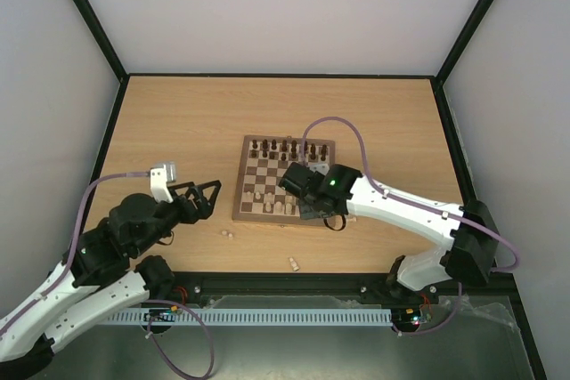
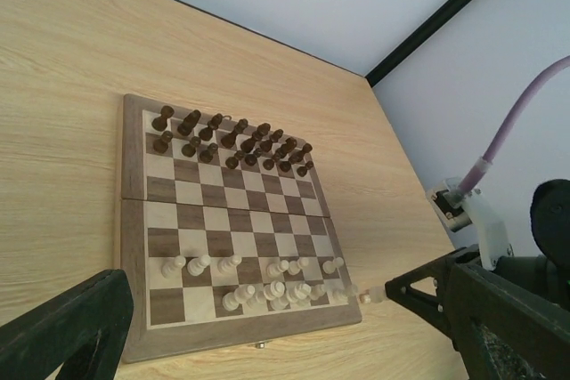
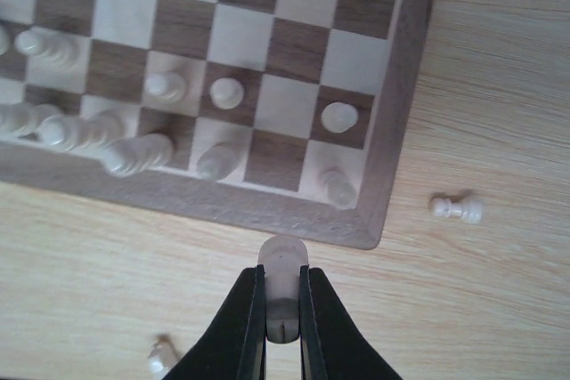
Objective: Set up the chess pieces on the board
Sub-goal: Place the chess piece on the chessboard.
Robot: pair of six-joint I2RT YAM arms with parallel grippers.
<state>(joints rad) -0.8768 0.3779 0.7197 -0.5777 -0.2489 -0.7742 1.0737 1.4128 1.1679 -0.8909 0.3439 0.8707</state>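
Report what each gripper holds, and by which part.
Right gripper: a pale chess piece, clamped by its body, one rounded end poking past the fingertips. Left gripper: open, holding nothing.

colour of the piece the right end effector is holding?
The piece in the right end effector is pale cream; clearest in the right wrist view.

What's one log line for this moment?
right gripper shut on pale wooden chess piece | beside border of checkered wooden chessboard | left gripper open
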